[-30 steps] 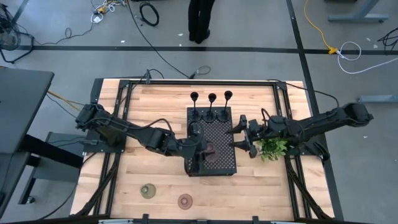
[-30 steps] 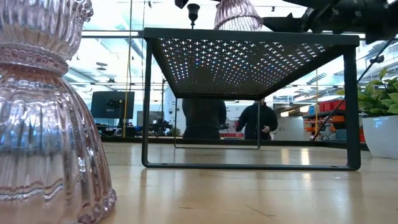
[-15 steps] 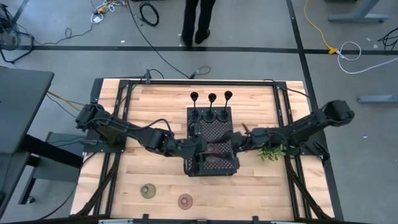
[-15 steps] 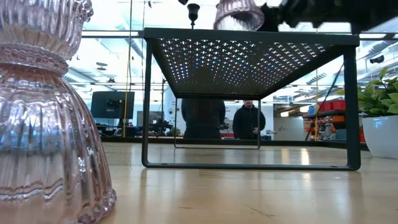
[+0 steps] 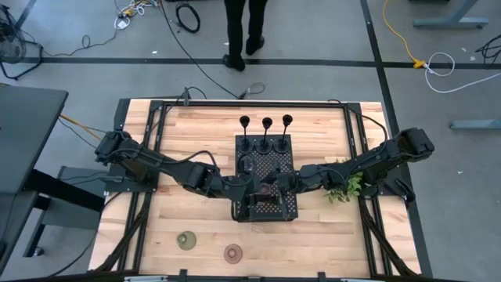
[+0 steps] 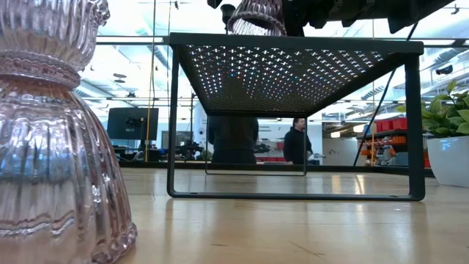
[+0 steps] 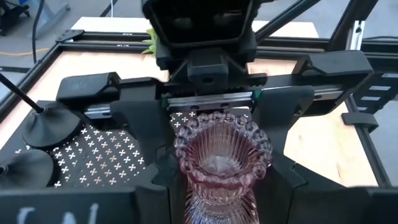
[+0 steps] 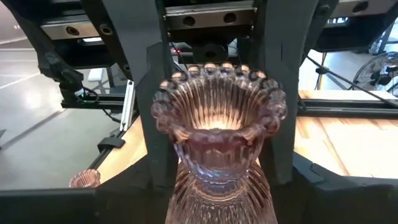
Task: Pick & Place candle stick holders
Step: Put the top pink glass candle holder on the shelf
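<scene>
The left gripper's fingers (image 8: 155, 124) stood on either side of a pink holder (image 7: 221, 155), close against its ribbed body, and the right gripper's fingers (image 7: 283, 118) flanked the same holder from the opposite side. In both wrist views each pair of fingers framed the beaded cup, so the holder was between all four fingers; whether both pairs actually pressed on the glass could not be told.

The holder was held tilted above the tray (image 5: 283, 205), near its middle. The left gripper (image 5: 254, 190) and the right gripper (image 5: 286, 182) met there nose to nose. The left arm reached in low from the table's left edge, elbow bent, forearm lying across the wood. The right arm stretched in from the right edge, passing over the plant (image 5: 344, 186).

Three black holders (image 5: 266, 124) stood in a row at the tray's far edge. Near the front edge of the table sat an olive holder (image 5: 185, 240) and a second pink holder (image 5: 232, 252), well apart from the tray.
</scene>
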{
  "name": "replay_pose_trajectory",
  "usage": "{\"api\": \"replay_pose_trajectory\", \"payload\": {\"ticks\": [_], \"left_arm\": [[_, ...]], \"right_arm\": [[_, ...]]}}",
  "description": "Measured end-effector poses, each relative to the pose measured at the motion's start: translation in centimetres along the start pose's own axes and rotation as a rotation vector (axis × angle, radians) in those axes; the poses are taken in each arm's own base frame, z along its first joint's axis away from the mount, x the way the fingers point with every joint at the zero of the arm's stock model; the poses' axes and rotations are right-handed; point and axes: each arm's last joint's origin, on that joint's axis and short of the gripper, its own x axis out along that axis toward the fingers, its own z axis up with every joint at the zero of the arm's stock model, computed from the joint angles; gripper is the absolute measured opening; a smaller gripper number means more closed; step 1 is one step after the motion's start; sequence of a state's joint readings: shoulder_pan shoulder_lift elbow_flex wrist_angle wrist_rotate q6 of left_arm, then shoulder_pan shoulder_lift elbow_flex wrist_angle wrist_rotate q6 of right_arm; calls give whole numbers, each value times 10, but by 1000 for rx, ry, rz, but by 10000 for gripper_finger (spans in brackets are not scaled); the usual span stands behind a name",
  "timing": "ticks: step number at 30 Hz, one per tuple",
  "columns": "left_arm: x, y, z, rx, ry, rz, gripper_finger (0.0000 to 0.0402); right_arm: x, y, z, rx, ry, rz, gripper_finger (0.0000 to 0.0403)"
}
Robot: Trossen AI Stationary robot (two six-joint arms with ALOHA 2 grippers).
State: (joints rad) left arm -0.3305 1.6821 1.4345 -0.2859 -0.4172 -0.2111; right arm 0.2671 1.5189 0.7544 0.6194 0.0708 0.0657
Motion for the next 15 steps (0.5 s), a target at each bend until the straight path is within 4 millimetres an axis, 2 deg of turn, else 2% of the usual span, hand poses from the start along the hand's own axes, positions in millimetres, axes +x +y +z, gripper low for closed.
{"api": "replay_pose_trajectory", "payload": {"ticks": [6,15], "left_arm": [[0,0,0,-6,-2,1,142],[0,-1,0,8,0,-1,171]], "right_arm": [[-1,4,0,-13,5,2,203],[-1,10,-2,-6,19,8,182]]}}
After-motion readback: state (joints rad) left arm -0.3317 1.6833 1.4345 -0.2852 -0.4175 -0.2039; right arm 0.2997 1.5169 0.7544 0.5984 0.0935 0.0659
